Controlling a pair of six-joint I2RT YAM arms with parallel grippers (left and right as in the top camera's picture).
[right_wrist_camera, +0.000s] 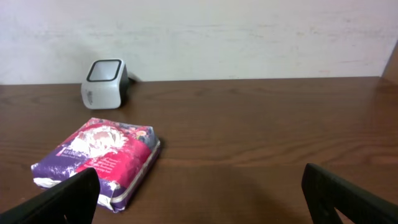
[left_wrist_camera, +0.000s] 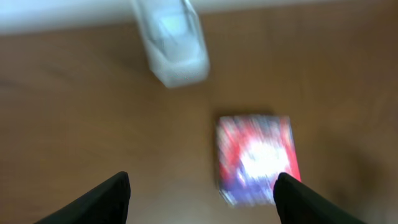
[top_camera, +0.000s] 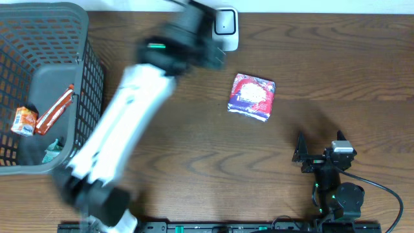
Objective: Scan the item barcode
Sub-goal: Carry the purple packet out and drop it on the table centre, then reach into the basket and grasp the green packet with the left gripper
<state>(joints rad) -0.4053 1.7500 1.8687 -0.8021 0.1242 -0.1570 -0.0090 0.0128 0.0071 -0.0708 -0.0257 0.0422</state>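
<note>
The item, a flat red and purple packet (top_camera: 252, 97), lies on the brown table right of centre, apart from both grippers. The white barcode scanner (top_camera: 225, 26) stands at the back edge. My left gripper (top_camera: 210, 55) is motion-blurred over the table beside the scanner. In the left wrist view it (left_wrist_camera: 202, 186) is open with nothing between its fingers, with the packet (left_wrist_camera: 255, 155) just ahead near the right finger and the scanner (left_wrist_camera: 177, 50) beyond. My right gripper (top_camera: 320, 145) rests open at the front right. Its view shows the packet (right_wrist_camera: 99, 158) and scanner (right_wrist_camera: 106, 81) to its left.
A dark mesh basket (top_camera: 84, 39) fills the left side. It holds an orange pack (top_camera: 24, 121), a red bar (top_camera: 55, 110) and other small goods. The left arm slants across the table from the front left. A white wall (right_wrist_camera: 249, 37) backs the table.
</note>
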